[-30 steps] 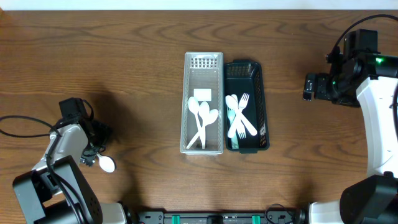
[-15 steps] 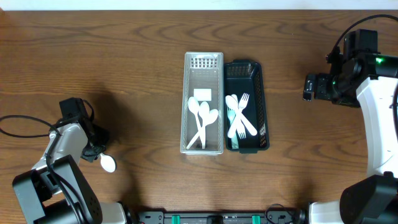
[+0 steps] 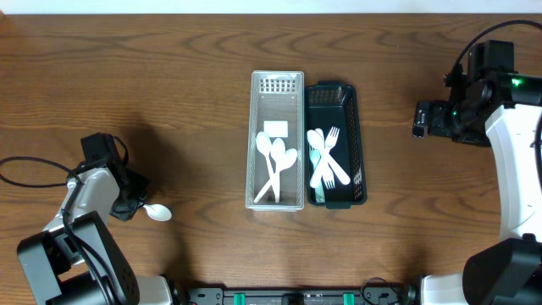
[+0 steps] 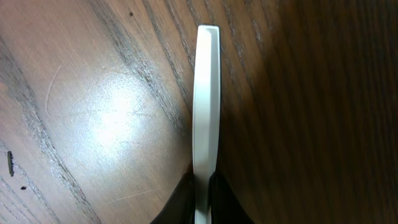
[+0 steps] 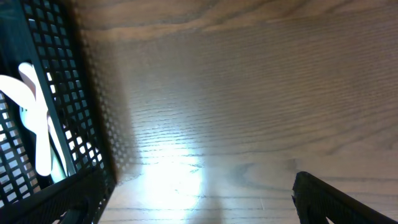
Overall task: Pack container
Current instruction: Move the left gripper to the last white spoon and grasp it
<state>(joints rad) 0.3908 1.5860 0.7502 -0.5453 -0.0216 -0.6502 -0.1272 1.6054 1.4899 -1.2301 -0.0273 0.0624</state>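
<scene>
1. The left gripper (image 3: 133, 207) sits low at the near left of the brown wooden table (image 3: 169, 76), its jaws clamped on the handle of a white plastic spoon (image 3: 157, 213).
2. That spoon lies out to the gripper's right, with its bowl over bare wood, well apart from both containers.
3. In the left wrist view the spoon's flat white handle (image 4: 206, 99) runs straight up from between the dark fingers (image 4: 231, 208), which press on it from both sides at the bottom edge.
4. A clear plastic rectangular bin (image 3: 277, 85) stands at the table's centre, holding 3 white plastic spoons (image 3: 277, 165) and a small white label (image 3: 276, 128).
5. A black mesh plastic basket (image 3: 339, 93) touches the bin's right side and holds white plastic forks (image 3: 329, 161).
6. The right gripper (image 3: 421, 119) hangs at the table's right side, well apart from the basket and holding nothing.
7. In the right wrist view its 2 dark fingers (image 5: 329, 199) are spread wide apart, with bare wood between them and the basket's mesh wall (image 5: 81, 93) at the left.
</scene>
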